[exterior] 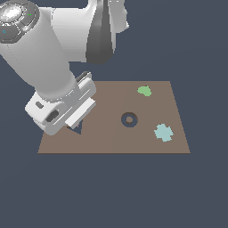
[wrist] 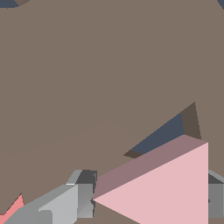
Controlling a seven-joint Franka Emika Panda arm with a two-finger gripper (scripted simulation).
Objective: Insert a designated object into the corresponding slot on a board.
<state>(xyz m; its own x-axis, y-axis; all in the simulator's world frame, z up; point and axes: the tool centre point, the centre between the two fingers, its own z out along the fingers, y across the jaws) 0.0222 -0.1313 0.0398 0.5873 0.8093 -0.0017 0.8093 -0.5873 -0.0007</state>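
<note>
The flat brown rectangular board (exterior: 111,138) lies on a plain dark blue-grey ground; the white robot arm (exterior: 44,62) reaches down over the part of it toward the exterior view's left, and its bulk hides much of that end. The tool (exterior: 76,126) sits low over the board there; in the exterior view only a dark pointed tip of the triangular slot (exterior: 79,130) shows beneath it.

In the wrist view the small pale pink flat triangular piece (wrist: 168,188) fills the space between the tool's grey fingers (wrist: 85,197); one finger stands at the piece's pointed end and the other shows at its broad end, so the tool is closed on the piece and holding it. The piece has a visible darker pink side face, and it is tilted over the dark triangular cutout; the opening shows as a dark blue wedge just beyond the piece, partly covered by it. Whether the piece touches the board I cannot tell.

A sliver of the red star shape (wrist: 12,210) shows at the wrist view's edge, near one finger. Farther along the board in the exterior view are a dark ring-shaped round cutout (exterior: 129,119) near the middle, a green blob (exterior: 144,91) near the far edge, and a pale cyan cross (exterior: 163,132) toward the exterior view's right; these three lie well apart from the tool.
</note>
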